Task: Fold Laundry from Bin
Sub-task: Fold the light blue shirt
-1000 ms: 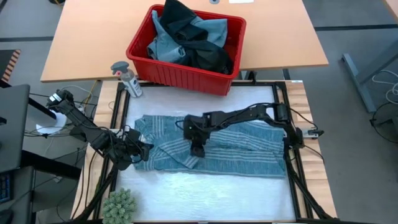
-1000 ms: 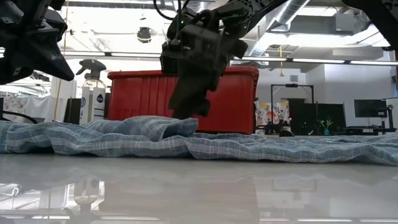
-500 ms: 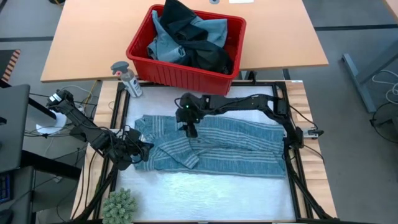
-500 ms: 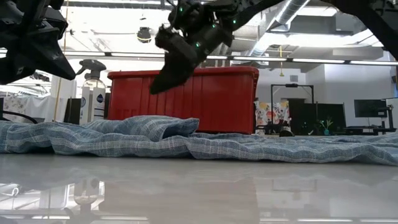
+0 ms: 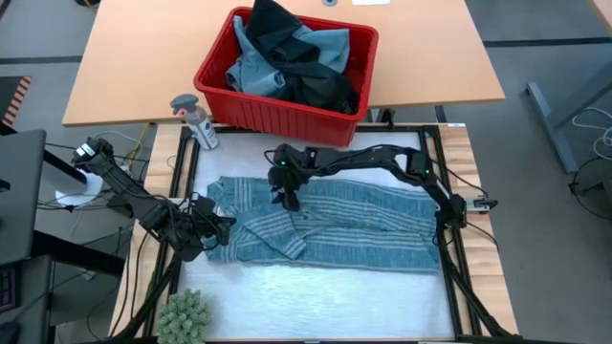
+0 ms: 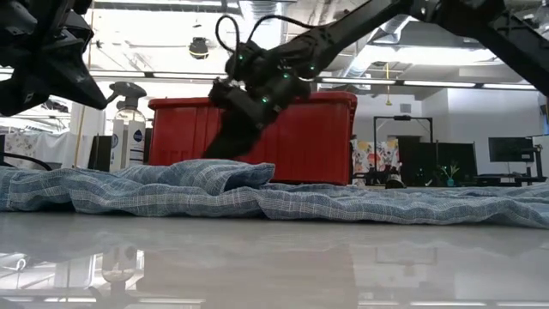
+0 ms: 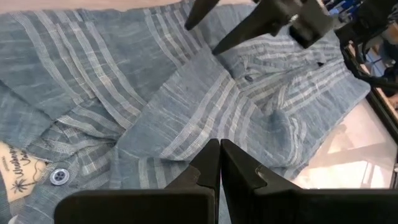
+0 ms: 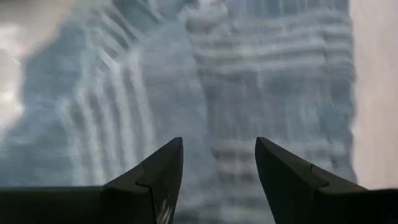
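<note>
Striped shirt (image 5: 325, 222) lay spread on the worktop (image 5: 316, 296), fold just started. Right hand (image 5: 285, 194) hovered over its upper edge, fingers spread, empty. Left hand (image 5: 216, 232), pressed together, sat at the collar end (rest of the laundry sat in the bin (image 5: 251, 113)). Next: pinch an edge, fold across.

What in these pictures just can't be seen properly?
- Bin contents: high view shows only the top garments; lower ones are buried.
- Striped shirt: low view sees it edge-on, hiding its layout.
- Shirt label: left wrist view, cut off by the edge.
</note>
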`<move>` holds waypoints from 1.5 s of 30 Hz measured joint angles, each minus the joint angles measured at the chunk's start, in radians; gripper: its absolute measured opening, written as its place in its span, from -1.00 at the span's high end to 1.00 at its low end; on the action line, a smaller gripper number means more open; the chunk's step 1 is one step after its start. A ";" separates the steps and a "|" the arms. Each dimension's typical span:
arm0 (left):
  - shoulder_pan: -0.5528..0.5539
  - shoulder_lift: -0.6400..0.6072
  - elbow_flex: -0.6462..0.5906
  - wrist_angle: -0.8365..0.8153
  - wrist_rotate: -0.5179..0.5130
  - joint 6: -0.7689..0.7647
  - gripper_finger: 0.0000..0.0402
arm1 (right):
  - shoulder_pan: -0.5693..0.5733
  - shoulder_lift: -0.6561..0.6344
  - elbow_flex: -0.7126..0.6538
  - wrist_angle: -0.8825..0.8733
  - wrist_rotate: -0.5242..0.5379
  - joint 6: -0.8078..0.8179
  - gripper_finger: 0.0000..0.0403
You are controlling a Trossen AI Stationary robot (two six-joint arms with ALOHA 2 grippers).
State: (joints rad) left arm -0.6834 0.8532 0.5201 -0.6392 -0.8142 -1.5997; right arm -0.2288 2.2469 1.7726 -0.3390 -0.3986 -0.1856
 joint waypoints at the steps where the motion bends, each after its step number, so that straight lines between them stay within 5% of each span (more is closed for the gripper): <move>1: 0.000 0.000 0.000 -0.001 0.002 0.000 1.00 | 0.001 0.002 0.003 0.000 -0.013 0.002 -0.13; 13: 0.000 0.000 0.000 0.001 0.006 -0.005 1.00 | 0.019 0.064 0.009 -0.067 -0.028 -0.007 -0.05; 17: 0.000 0.000 0.000 0.001 0.004 -0.001 1.00 | 0.021 0.062 0.007 -0.079 -0.022 -0.026 0.21; 23: 0.010 0.000 0.000 0.005 -0.011 0.000 1.00 | 0.017 0.038 0.008 -0.082 0.007 -0.017 0.89; 29: 0.160 0.000 0.000 0.162 -0.015 0.238 0.90 | 0.024 0.037 0.008 -0.082 0.031 0.002 0.87; 35: 0.466 0.062 0.001 0.396 0.259 0.746 0.63 | 0.049 0.037 0.021 -0.096 0.033 0.002 0.91; 41: 0.689 0.210 0.001 0.402 0.581 0.976 0.38 | 0.057 0.035 0.070 -0.127 0.065 -0.007 0.87; 45: 0.735 0.255 0.001 0.481 0.638 1.115 0.34 | 0.051 0.035 0.091 -0.124 0.066 -0.007 0.89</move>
State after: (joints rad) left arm 0.0521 1.1083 0.5209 -0.1581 -0.1758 -0.4847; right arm -0.1782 2.2819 1.8632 -0.4630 -0.3328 -0.1931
